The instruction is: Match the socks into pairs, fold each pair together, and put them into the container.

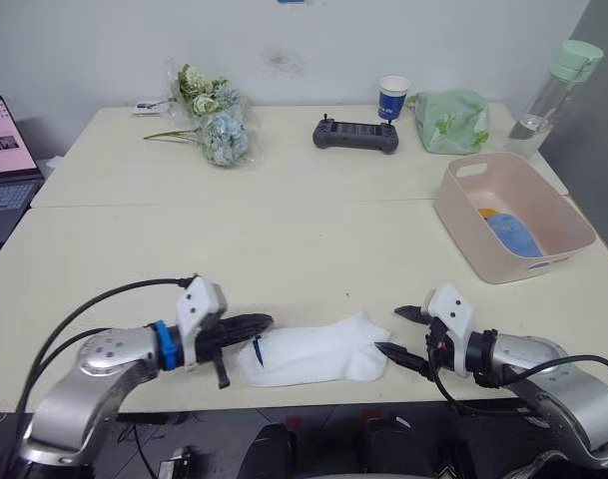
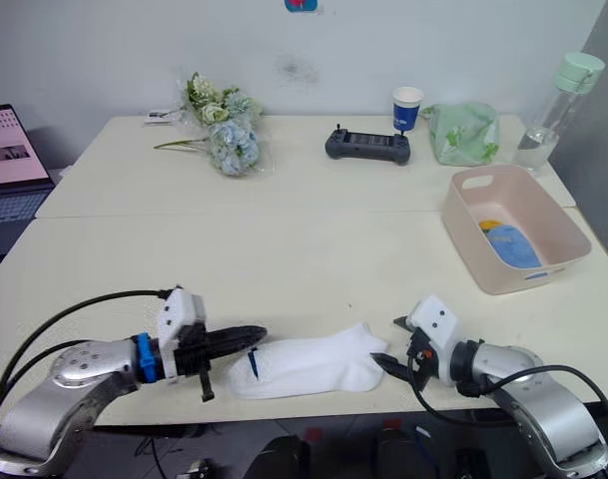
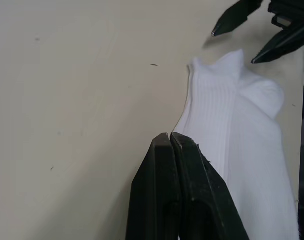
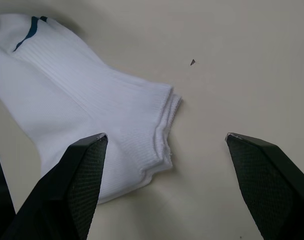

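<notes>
Left eye view: orange and blue socks [image 1: 505, 232] already in tub [image 1: 561, 217], right of frame; white socks [image 1: 313, 352] stacked at lower centre, unfolded. Left gripper [image 1: 256, 324] fingers together at toe end; right gripper [image 1: 398, 332] fingers apart beside cuffs.

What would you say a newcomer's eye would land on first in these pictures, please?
Probably the white socks, lying stacked at the table's near edge between the two grippers. The left gripper is shut beside one end and the right gripper is open at the other. Next comes the pink container to the right, with blue and orange socks already inside.
</notes>
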